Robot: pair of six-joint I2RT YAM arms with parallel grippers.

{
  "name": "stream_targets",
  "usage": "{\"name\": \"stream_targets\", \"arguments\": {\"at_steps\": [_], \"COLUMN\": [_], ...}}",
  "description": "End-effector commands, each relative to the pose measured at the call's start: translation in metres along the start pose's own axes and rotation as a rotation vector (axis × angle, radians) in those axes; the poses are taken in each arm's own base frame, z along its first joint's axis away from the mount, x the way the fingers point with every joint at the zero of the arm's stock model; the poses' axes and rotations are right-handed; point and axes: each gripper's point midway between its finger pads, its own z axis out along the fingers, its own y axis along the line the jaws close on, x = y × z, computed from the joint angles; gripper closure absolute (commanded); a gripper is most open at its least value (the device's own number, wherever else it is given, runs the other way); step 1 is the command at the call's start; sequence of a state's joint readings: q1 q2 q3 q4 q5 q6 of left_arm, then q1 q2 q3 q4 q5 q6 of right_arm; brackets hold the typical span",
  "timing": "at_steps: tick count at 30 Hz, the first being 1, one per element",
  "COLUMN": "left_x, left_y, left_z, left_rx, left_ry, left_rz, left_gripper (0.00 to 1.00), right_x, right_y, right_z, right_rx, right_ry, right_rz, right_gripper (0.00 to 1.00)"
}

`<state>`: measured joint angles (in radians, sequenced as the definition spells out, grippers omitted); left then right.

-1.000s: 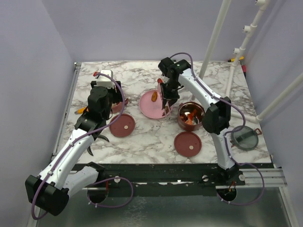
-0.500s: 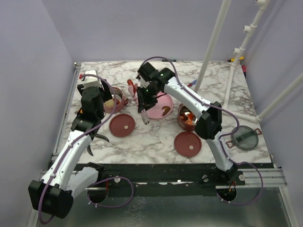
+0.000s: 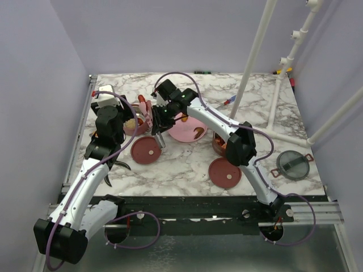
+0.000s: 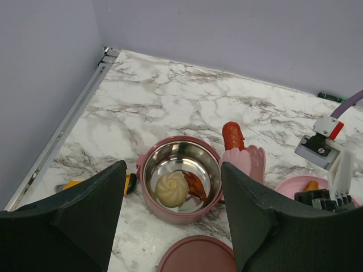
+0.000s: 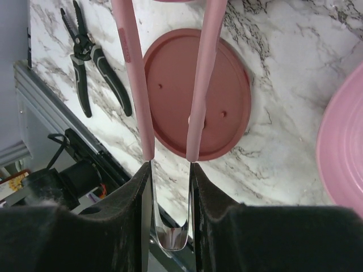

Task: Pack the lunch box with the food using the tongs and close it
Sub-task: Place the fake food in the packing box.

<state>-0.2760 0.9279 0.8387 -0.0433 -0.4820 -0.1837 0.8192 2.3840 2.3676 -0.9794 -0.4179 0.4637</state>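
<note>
Looking from above, the right gripper [image 3: 159,119], at 9 o'clock of the pink plate [image 3: 184,133], clamps the pink tongs [image 3: 148,110], whose nearly closed tips pinch a red sausage [image 3: 141,101] beside the left lunch box tier [image 3: 135,129]. From the left wrist, the left gripper [image 4: 173,167] hovers wide open and empty over that tier, which holds a cream ball [image 4: 172,189] and a red piece [image 4: 195,182], the sausage at its 1 o'clock. From the right wrist, fingers [image 5: 142,192] squeeze the tongs' arms to a narrow gap above a maroon lid [image 5: 227,113].
</note>
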Motion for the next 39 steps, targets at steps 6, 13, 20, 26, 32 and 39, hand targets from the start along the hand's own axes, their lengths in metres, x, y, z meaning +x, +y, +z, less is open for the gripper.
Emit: {"name": "stream_targets", "arguments": {"at_steps": [6,13,20,26,32,39], "left_x": [-0.006,-0.005,-0.004,-0.004,-0.004,-0.004], "left_y": [-0.001,-0.003,-0.004,-0.004,-0.004,-0.004], "left_z": [-0.001,-0.001,-0.001,-0.001,-0.001,-0.001], "left_rx": [0.014,0.022,0.025,0.028,0.028,0.030], "left_ry": [-0.028,-0.026,-0.025,-0.022,-0.023,-0.025], "left_rz": [-0.027,-0.027,-0.029,-0.030,-0.030,-0.031], "left_gripper": [0.30,0.30,0.30,0.30,0.30,0.30], "right_x": [-0.010,-0.004,-0.003,-0.006,-0.005,-0.008], "right_y": [0.009,0.003,0.001,0.004,0.005,0.007], "right_z": [0.026,0.039,0.040,0.037,0.038,0.036], "right_rx": [-0.078,-0.089,-0.080,-0.089,-0.094,-0.098], "right_ry": [-0.013,0.017,0.022,0.009,0.012,0.002], "right_rz": [-0.041,-0.034,-0.035,-0.044,-0.044,-0.046], "right_gripper": [0.91,0.89,0.77,0.68,0.65,0.65]}}
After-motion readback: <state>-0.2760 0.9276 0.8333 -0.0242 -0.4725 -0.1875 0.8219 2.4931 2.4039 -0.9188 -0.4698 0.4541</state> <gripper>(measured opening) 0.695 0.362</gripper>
